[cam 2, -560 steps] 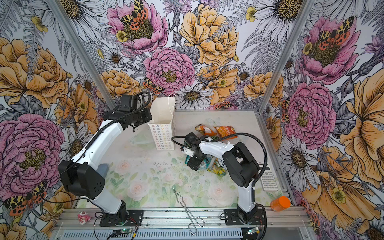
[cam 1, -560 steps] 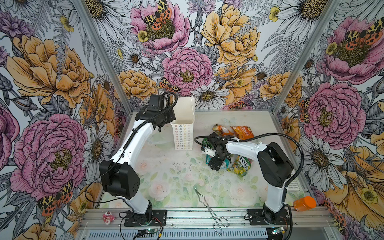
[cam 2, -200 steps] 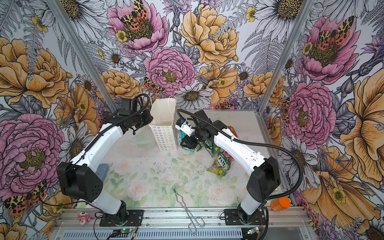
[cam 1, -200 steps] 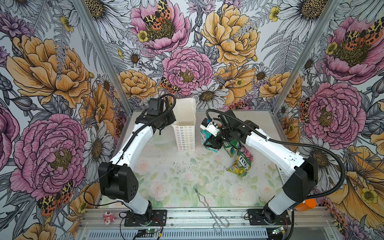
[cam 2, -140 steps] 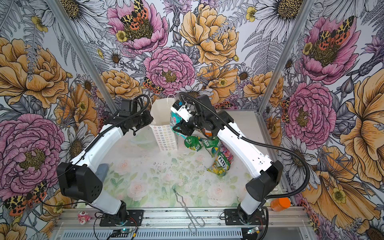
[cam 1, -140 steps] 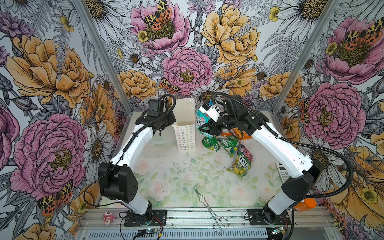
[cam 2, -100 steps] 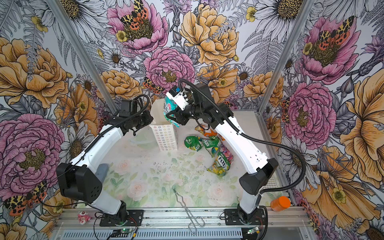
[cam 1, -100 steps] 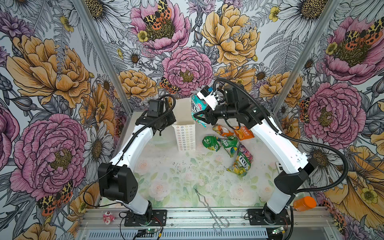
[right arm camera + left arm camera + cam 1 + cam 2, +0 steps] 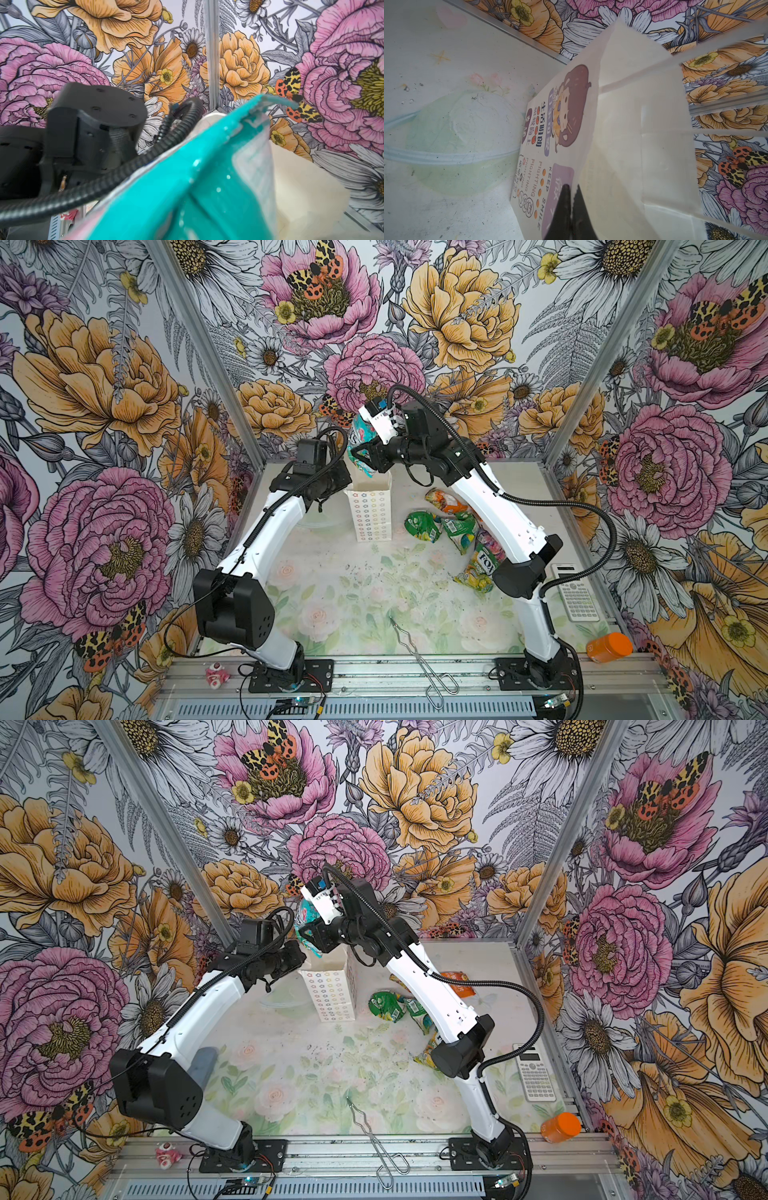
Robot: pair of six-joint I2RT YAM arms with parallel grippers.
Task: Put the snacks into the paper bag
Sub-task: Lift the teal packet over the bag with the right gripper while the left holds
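Right tool (image 9: 367, 456) gripping teal packet (image 9: 360, 434) above bag (image 9: 372, 514) mouth, left tool (image 9: 570, 205) clamped on bag rim, bag upright on desk (image 9: 332, 585), loose packets (image 9: 422, 526) beside it

Bright, even, diffuse light; shadows on the table (image 9: 332, 593) are faint. Both top views are sharp. The right wrist view blurs the close teal packet (image 9: 187, 187); the left wrist view shows the bag (image 9: 623, 135) fairly sharp.
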